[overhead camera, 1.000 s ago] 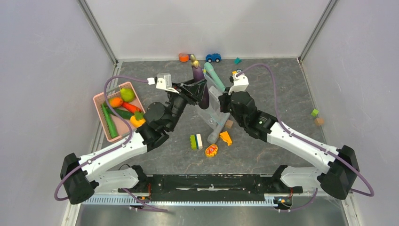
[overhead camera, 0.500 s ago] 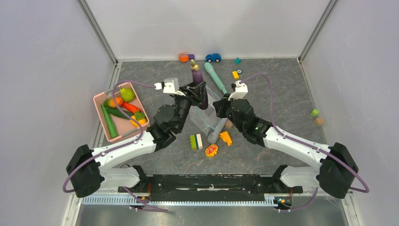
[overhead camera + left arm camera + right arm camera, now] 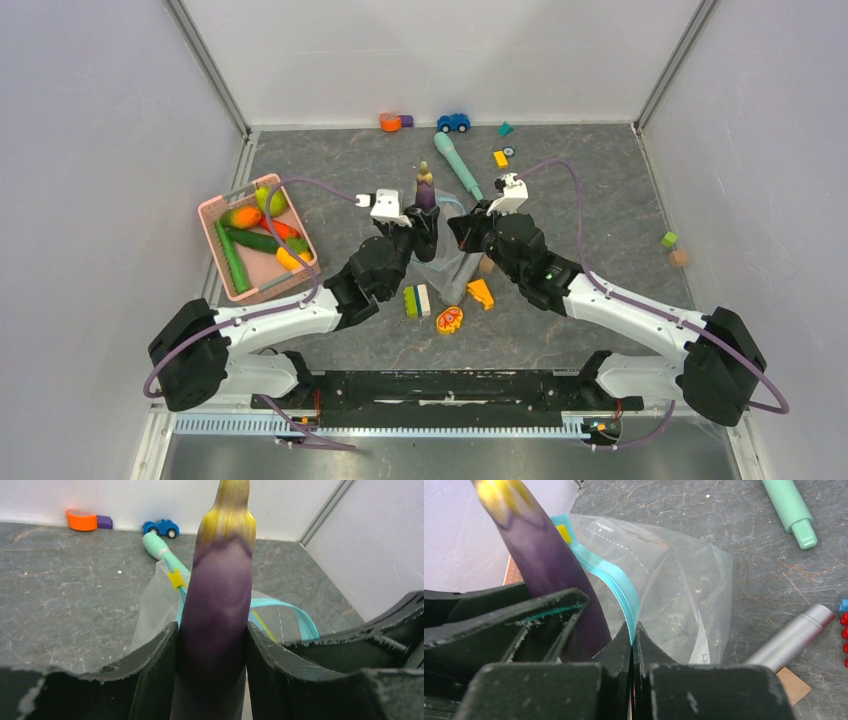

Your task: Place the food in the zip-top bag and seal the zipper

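A purple eggplant (image 3: 215,605) with a yellow-green stem stands upright between the fingers of my left gripper (image 3: 211,630), which is shut on its body. From above, the eggplant (image 3: 425,195) and left gripper (image 3: 424,225) sit at the mouth of the clear zip-top bag (image 3: 679,595). My right gripper (image 3: 633,627) is shut on the bag's teal zipper (image 3: 609,575), holding that edge up beside the eggplant. The zipper (image 3: 295,615) curves open behind the eggplant. More food, with a green pear (image 3: 272,200) and a cucumber (image 3: 232,258), lies in the pink basket (image 3: 275,285).
A teal stick (image 3: 457,165) lies behind the bag and a silver cylinder (image 3: 462,275) beside it. Green and white blocks (image 3: 416,300), a yellow-orange block (image 3: 481,293) and an oval toy (image 3: 449,319) lie nearer. A blue car (image 3: 453,122) and orange ring (image 3: 390,122) stand at the back wall.
My left arm has carried the eggplant lower, turning it upright at the bag's mouth. The right gripper has kept its hold on the zipper edge and shifted slightly.
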`<move>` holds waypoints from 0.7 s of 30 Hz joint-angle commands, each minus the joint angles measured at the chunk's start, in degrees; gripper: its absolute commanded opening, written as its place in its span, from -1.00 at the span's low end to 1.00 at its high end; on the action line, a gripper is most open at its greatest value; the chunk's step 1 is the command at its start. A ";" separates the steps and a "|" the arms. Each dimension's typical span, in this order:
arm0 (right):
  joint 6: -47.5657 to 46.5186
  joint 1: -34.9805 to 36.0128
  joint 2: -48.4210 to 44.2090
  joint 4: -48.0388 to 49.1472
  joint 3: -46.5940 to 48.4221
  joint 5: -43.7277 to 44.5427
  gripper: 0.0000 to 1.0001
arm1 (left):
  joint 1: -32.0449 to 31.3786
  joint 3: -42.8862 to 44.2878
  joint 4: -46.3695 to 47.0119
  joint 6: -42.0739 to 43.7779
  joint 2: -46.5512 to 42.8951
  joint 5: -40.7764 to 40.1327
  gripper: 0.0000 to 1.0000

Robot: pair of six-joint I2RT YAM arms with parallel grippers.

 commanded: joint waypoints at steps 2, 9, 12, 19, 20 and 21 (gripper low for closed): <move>1.01 0.11 -0.61 3.77 -0.15 -1.89 -1.00 | -1.34 -1.37 -2.10 0.30 -1.86 0.31 0.00; 0.02 0.09 -0.50 3.68 -0.11 -2.18 -1.00 | -1.84 -1.25 -8.48 -1.80 -5.90 2.43 0.99; -0.73 0.09 -0.44 3.67 -0.30 -2.58 -1.00 | -1.83 0.78 -16.48 -4.11 -8.60 1.90 0.99; -1.36 0.10 -1.92 4.60 -2.29 -2.94 -1.00 | -1.76 3.90 -41.44 -15.12 -17.04 -5.53 0.99; -1.52 0.09 -2.16 4.56 -2.54 -2.98 -1.00 | -1.76 4.11 -45.35 -16.92 -18.00 -6.14 0.99; -1.58 0.10 -2.33 4.64 -2.75 -2.95 -1.00 | -1.71 4.17 -48.21 -18.60 -19.00 -5.93 0.99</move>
